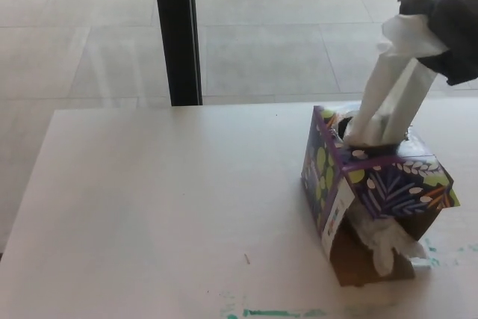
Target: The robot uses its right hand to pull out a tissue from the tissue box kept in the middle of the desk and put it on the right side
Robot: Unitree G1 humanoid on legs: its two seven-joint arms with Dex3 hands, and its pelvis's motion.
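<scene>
Holding the top of a white tissue (393,87), the right hand (452,31) is closed on it, high at the picture's right edge. The tissue's bottom sits in the slot of the tissue box (377,184) on the desk (149,207). It is half out, not yet laid down. No words can be read on the box.

The tissue (388,98) looked like thin, soft white paper, creased and slightly translucent. The tissue box (377,184) was printed cardboard with a smooth, faintly satin finish; its torn-open side showed raw brown board, matt and rough-edged, with crumpled paper (387,243) bulging out. The worktop (164,214) was a smooth, matt pale surface bearing smears of green paint (272,312). The right hand (452,24) appeared as matt dark plastic.
</scene>
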